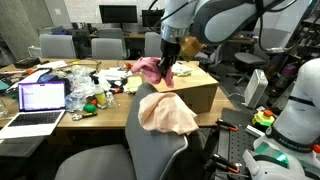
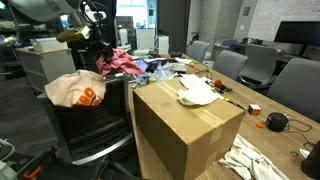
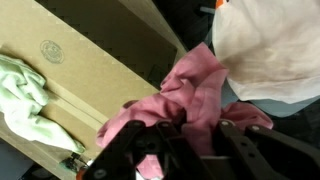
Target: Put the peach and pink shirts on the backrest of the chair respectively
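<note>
The peach shirt [image 1: 166, 113] is draped over the backrest of the grey chair [image 1: 150, 150]; it also shows in an exterior view [image 2: 75, 90] and in the wrist view [image 3: 270, 50]. My gripper [image 1: 169, 72] is shut on the pink shirt [image 1: 148, 68], holding it above the chair's backrest, beside the cardboard box. The pink shirt hangs bunched from the fingers in an exterior view [image 2: 118, 62] and fills the wrist view [image 3: 195, 95] between the jaws [image 3: 185, 150].
A large cardboard box [image 2: 185, 125] stands on the table next to the chair, with a light green cloth [image 3: 25, 95] on top. A laptop [image 1: 40, 100] and clutter cover the table [image 1: 85, 115]. Office chairs [image 1: 105, 47] stand behind.
</note>
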`<state>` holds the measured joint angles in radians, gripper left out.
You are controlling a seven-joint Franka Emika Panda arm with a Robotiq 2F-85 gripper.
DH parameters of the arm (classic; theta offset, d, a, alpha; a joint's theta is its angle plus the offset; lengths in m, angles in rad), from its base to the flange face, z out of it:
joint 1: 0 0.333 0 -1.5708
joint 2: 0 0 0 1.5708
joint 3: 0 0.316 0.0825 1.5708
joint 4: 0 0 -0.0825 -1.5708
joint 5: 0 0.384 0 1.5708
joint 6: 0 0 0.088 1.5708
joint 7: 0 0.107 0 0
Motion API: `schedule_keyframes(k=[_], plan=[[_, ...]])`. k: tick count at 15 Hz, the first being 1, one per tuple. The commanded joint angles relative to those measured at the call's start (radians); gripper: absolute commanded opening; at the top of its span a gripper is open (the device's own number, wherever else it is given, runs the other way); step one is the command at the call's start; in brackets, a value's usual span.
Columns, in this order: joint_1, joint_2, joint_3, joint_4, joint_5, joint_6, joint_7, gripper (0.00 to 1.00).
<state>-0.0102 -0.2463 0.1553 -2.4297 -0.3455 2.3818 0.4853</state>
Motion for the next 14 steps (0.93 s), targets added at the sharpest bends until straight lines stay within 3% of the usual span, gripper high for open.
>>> schedule_keyframes(k=[1,14], plan=[[-0.002,-0.043,0.001,-0.032,-0.001,0.015,0.005,0.05],[0.004,-0.041,0.057,0.011,-0.108,-0.022,-0.009,0.05]])
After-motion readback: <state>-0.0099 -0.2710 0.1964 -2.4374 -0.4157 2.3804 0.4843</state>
